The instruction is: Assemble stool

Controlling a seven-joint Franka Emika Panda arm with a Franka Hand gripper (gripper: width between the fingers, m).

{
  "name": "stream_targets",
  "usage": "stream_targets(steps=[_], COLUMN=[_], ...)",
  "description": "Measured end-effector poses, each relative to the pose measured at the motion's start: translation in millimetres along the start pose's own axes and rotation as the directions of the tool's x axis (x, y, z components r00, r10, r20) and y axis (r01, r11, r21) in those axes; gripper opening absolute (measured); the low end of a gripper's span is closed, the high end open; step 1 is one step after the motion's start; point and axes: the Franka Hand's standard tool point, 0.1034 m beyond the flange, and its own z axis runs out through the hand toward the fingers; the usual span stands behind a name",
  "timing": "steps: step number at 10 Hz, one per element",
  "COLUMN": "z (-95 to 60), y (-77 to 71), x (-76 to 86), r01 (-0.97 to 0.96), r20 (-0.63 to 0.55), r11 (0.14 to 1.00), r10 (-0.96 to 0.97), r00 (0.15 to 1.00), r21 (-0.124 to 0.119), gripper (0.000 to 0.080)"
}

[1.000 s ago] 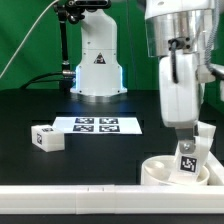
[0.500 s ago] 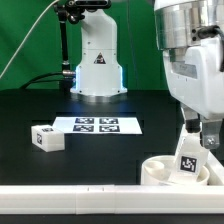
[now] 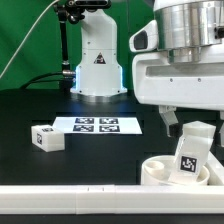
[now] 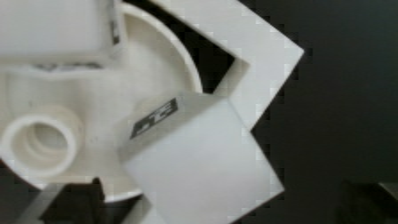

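Observation:
The stool's round white seat (image 3: pixel 160 172) lies at the front on the exterior view's right. Two blocky white legs (image 3: pixel 192 150) with square tags stand upright in it. My gripper (image 3: pixel 190 122) hangs just above one of them, open and holding nothing; one dark finger (image 3: pixel 167 121) shows beside the leg's top. In the wrist view the seat (image 4: pixel 63 95) with a round socket (image 4: pixel 39 137) and the tagged legs (image 4: pixel 214 165) fill the picture. One leg stands free between my dark fingertips (image 4: pixel 59 203). A loose leg (image 3: pixel 46 138) lies on the exterior view's left.
The marker board (image 3: pixel 96 125) lies flat mid-table behind the loose leg. A long white bar (image 3: pixel 90 200) runs along the front edge. The arm's white base (image 3: pixel 97 60) stands at the back. The table top is black.
My gripper has let go of a leg standing in the seat and turned above it. The hand now looms larger in the exterior view. The leg stays upright.

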Motion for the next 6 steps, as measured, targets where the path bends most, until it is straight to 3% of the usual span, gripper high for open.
stream_targets(steps=[2, 6], z=[0.2, 0.0], y=[-0.4, 2.1], x=[-0.7, 2.8], r01=[0.224, 0.460], r20=[0.000, -0.004], r11=[0.975, 0.888], r10=[-0.224, -0.460], r00=[0.975, 0.888], r21=[0.000, -0.014], gripper=[0.0649, 0.0649])
